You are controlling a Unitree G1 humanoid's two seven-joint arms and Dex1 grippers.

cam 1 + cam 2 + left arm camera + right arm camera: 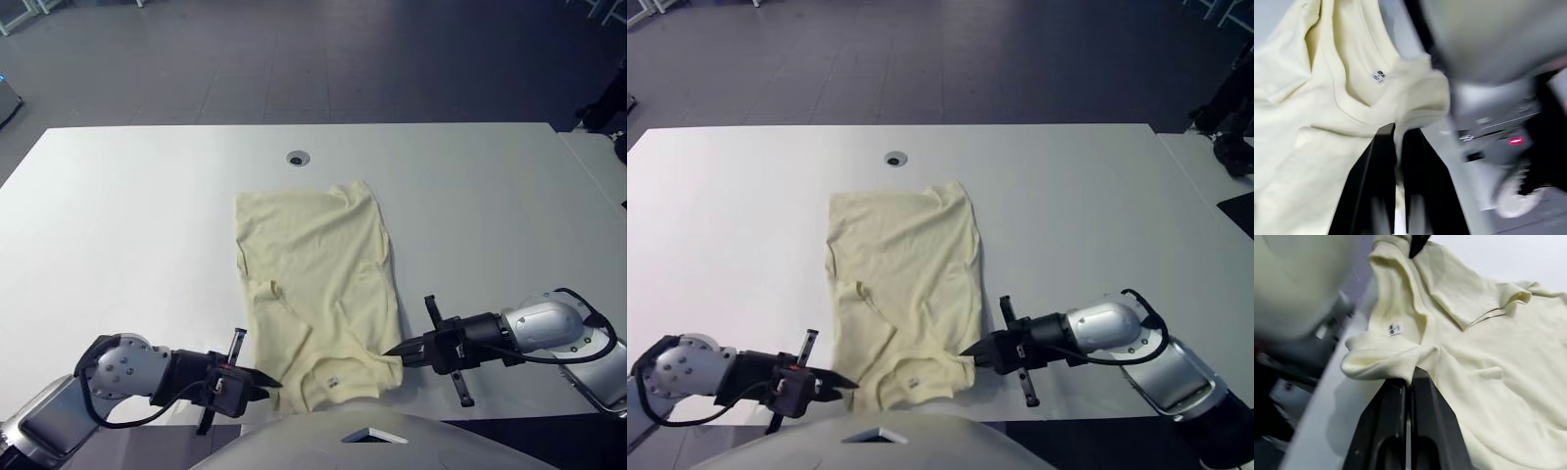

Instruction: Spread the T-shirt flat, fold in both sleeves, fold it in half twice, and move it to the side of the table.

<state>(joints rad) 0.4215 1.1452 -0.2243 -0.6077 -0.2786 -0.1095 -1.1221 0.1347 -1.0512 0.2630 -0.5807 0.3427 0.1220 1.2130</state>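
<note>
A pale yellow T-shirt (313,264) lies lengthwise on the white table (118,215), narrowed with its sleeves turned in and its collar (1400,308) at the near edge. My left gripper (269,382) is shut on the shirt's near left shoulder corner. In the left wrist view the cloth is pinched between its black fingers (1378,161). My right gripper (392,351) is shut on the near right shoulder corner. The right wrist view shows a bunched fold of fabric (1386,360) held at its fingertips (1422,391).
A round cable grommet (298,158) sits in the table just beyond the shirt's far edge. Bare tabletop stretches wide on both sides of the shirt. A second table's edge (598,157) lies at the far right. The near table edge runs under both grippers.
</note>
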